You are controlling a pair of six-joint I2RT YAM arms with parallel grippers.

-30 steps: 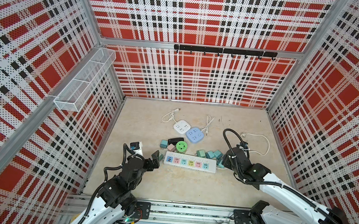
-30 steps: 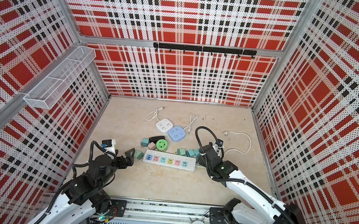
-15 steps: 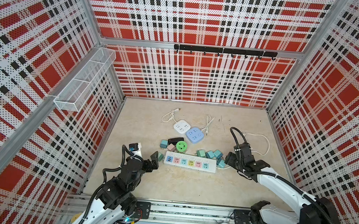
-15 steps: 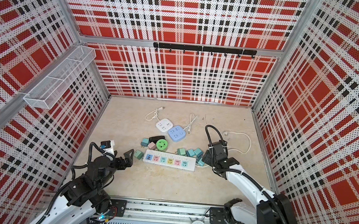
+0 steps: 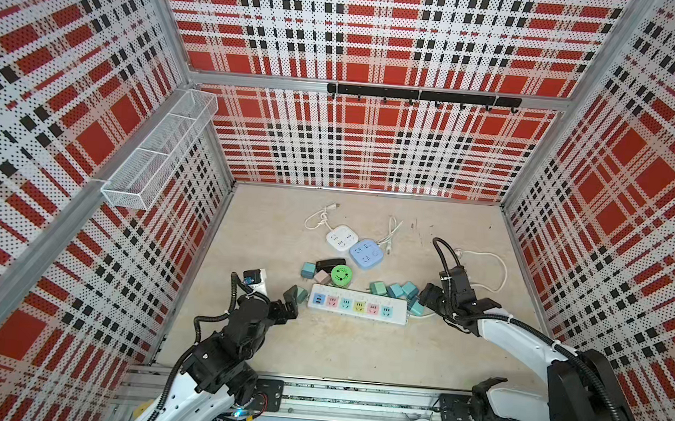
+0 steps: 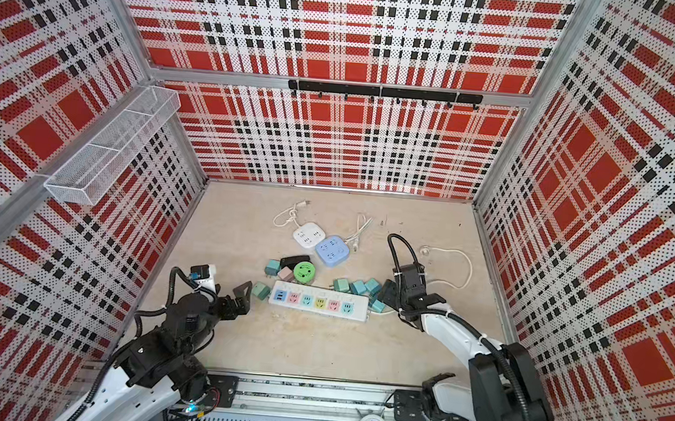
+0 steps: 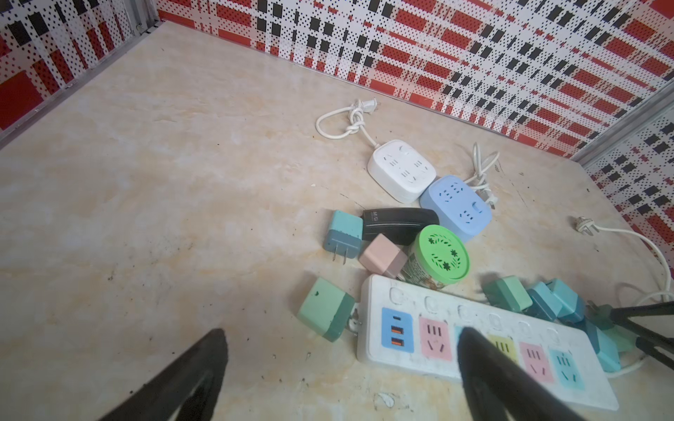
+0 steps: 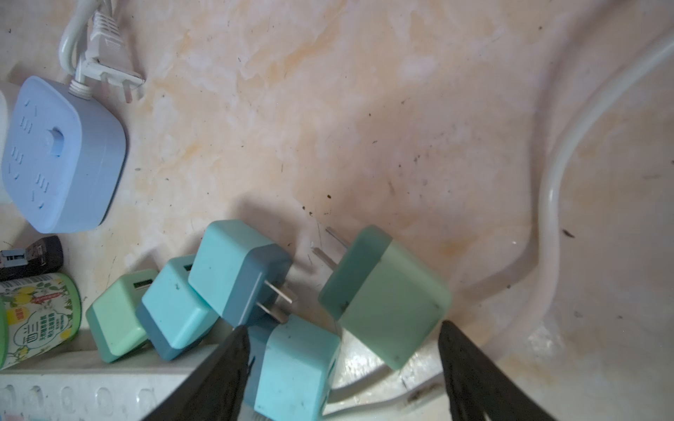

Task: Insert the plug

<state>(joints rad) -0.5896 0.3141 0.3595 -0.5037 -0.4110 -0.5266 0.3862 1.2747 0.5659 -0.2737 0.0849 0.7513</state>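
Right wrist view, can (image 8: 36, 317) with Chinese label (mostly illegible), right gripper (image 8: 343, 326) apart, left gripper (image 7: 343, 331) apart.

Red-black-white plaid perforated walls (image 5: 384, 36) enclose a beige marbled floor (image 5: 267, 234). White wire basket (image 5: 157, 150) upper left; black hook rail (image 5: 421, 95) top centre.

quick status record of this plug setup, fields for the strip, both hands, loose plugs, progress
power strip: flat on the table, no plug in any socket
left hand: open, empty, by the strip's left end
right hand: open, green plug between its fingers, not clamped
teal plugs: loose beside the strip's right end
progress: no plug inserted yet
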